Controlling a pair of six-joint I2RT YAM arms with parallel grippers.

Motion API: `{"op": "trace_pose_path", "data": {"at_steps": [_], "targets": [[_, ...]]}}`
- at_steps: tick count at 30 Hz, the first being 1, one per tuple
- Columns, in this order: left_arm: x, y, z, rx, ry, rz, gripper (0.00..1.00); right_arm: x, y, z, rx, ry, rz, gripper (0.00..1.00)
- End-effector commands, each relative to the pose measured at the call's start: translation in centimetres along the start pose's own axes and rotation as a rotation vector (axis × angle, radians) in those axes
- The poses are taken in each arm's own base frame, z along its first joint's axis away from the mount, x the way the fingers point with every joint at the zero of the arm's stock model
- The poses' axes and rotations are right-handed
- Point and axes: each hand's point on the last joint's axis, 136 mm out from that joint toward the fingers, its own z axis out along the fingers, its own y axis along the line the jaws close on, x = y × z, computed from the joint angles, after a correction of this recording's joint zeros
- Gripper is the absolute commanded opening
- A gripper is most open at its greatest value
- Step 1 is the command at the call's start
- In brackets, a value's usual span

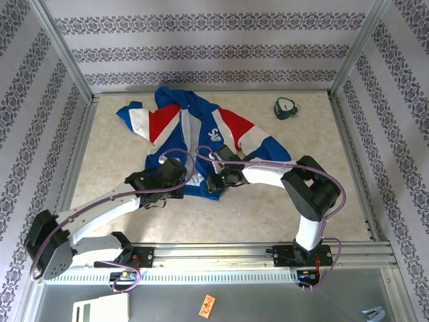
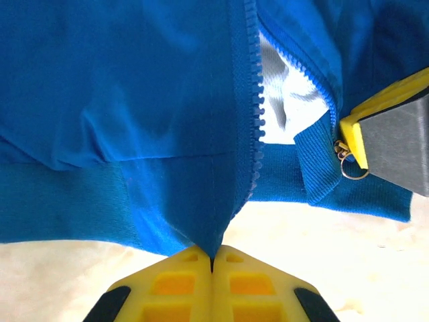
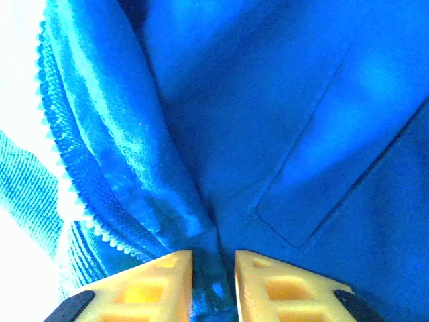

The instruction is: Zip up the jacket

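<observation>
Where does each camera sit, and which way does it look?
Top external: above and behind the robot, looking down on the beige table; white left arm and right arm reach the royal-blue jacket with red and white panels.
Left wrist: on the left arm, facing the jacket's hem; its yellow left claw pinches it.
Right wrist: on the right arm, facing blue cloth; its yellow right claw straddles a fold.
Shared: both wrist views show the zipper teeth.
</observation>
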Motion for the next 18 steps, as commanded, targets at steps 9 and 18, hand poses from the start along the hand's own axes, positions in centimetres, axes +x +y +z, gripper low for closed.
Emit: {"op": "trace_pose_path", "data": {"at_steps": [9,18], "targets": [[-1.3,0.6,-3.4,0.067,-0.130,-0.070,0.00,0.6,-2.5,-4.4,0.064,-0.006,0.009,0.24],[-0.8,-1.0,-2.2,0.165,-0.123,-0.108,0.00,-2.1,1.2,-9.0,-0.072,-0.112,0.079,0.44]]}}
